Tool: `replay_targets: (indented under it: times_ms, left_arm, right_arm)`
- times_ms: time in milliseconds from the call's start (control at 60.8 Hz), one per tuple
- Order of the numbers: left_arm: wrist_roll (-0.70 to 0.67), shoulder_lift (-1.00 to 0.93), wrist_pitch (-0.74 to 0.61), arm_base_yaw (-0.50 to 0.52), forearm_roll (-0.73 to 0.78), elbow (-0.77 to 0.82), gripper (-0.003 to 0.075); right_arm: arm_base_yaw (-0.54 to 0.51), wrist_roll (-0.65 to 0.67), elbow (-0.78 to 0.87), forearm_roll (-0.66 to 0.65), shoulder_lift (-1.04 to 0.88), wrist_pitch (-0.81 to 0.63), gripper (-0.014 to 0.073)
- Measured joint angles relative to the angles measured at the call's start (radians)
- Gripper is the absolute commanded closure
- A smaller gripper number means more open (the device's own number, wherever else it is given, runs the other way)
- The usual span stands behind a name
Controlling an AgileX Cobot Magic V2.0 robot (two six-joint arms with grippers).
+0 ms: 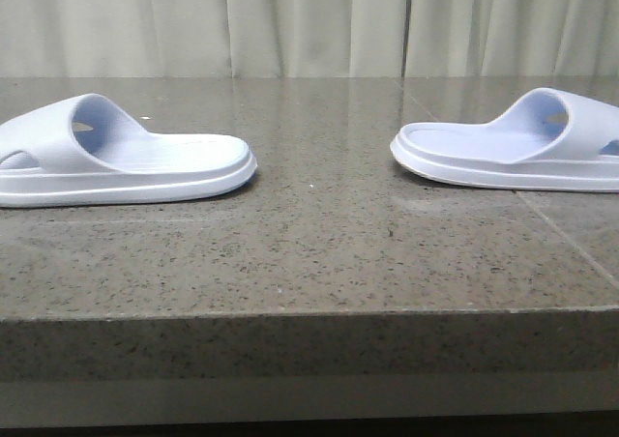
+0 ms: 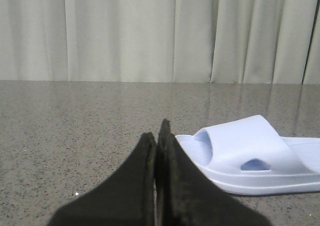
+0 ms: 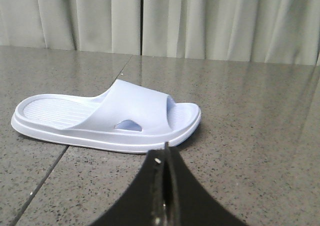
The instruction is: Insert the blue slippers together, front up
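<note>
Two pale blue slippers lie flat on the speckled stone table, soles down and apart. The left slipper [image 1: 116, 155] is at the left, its open heel end toward the middle. The right slipper [image 1: 513, 147] is at the right, mirrored. The left wrist view shows the left slipper [image 2: 250, 153] ahead and to one side of my left gripper [image 2: 157, 131], which is shut and empty. The right wrist view shows the right slipper [image 3: 110, 117] just beyond my right gripper [image 3: 166, 151], which is shut and empty. Neither gripper shows in the front view.
The stone table [image 1: 319, 244] has a front edge near the camera and a tile seam [image 1: 566, 234] at the right. Pale curtains [image 1: 309, 21] hang behind the table. A bare gap lies between the two slippers.
</note>
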Motion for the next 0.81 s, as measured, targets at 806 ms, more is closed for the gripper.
replay_targets:
  times_ms: [806]
  left_arm:
    - [0.0, 0.0, 0.0, 0.0, 0.035, 0.0, 0.0741]
  right_arm:
    - [0.0, 0.0, 0.0, 0.0, 0.0, 0.0, 0.0712]
